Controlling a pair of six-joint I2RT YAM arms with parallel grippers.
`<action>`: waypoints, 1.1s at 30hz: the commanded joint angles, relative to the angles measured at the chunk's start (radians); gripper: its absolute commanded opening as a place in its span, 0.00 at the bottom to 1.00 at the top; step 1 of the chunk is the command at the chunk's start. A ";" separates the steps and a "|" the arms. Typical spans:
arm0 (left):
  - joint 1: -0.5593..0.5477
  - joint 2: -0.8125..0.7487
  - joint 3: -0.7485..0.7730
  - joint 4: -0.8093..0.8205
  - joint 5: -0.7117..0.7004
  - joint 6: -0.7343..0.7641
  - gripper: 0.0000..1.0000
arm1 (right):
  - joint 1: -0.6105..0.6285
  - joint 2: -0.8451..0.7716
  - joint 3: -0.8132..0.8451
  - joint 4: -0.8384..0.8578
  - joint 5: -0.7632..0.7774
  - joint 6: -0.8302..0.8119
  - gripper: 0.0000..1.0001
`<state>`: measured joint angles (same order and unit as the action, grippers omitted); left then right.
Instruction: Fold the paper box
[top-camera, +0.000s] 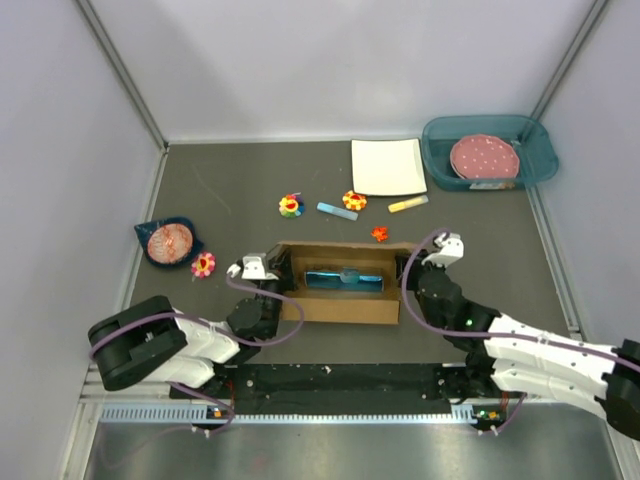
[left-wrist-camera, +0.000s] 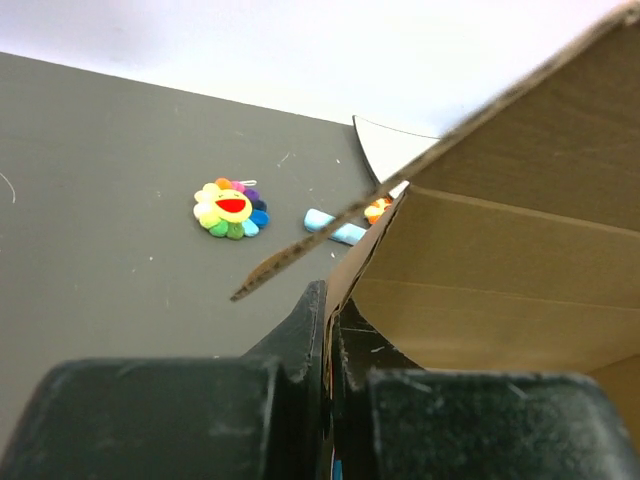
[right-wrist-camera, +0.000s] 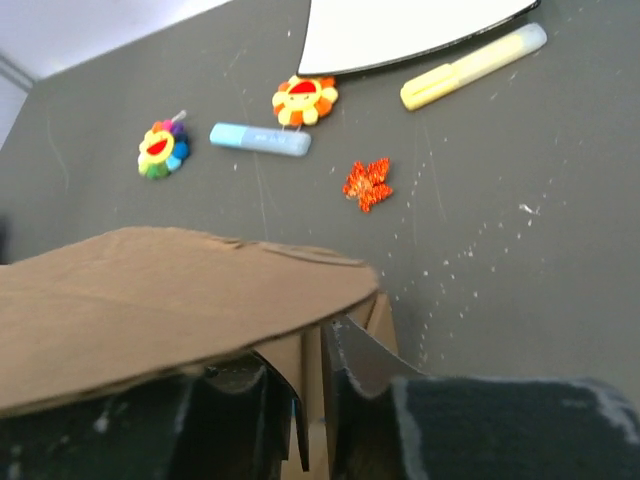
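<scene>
One paper box (top-camera: 340, 306) of brown cardboard, with one shiny blue object (top-camera: 345, 279) inside it. Three flower toys: a rainbow flower (top-camera: 291, 206), an orange flower (top-camera: 354, 200) and a pinkish flower (top-camera: 203, 264). Two pens: a blue pen (top-camera: 337, 211) and a yellow pen (top-camera: 408, 204). One red glitter piece (top-camera: 379, 234). One white square plate (top-camera: 388, 166). One teal tub (top-camera: 535, 150) holding one pink spotted plate (top-camera: 484, 157). One dark blue dish (top-camera: 148, 235) holding one pink round item (top-camera: 170, 243). Two robot arms: the left arm (top-camera: 160, 345) and the right arm (top-camera: 540, 350).
</scene>
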<state>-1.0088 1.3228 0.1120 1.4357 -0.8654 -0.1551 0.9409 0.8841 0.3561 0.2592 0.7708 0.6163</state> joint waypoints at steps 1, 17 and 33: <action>-0.007 0.015 -0.089 0.178 -0.053 -0.053 0.00 | 0.004 -0.140 -0.072 -0.231 -0.031 0.003 0.20; -0.033 0.000 -0.107 0.106 -0.112 -0.080 0.00 | 0.016 -0.571 0.064 -0.645 -0.053 -0.061 0.44; -0.051 -0.091 -0.141 0.021 -0.145 -0.018 0.04 | 0.016 -0.646 0.357 -0.739 -0.123 -0.207 0.56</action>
<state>-1.0588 1.2800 0.0818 1.4319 -0.9333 -0.2268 0.9592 0.2333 0.6247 -0.4801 0.6384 0.4618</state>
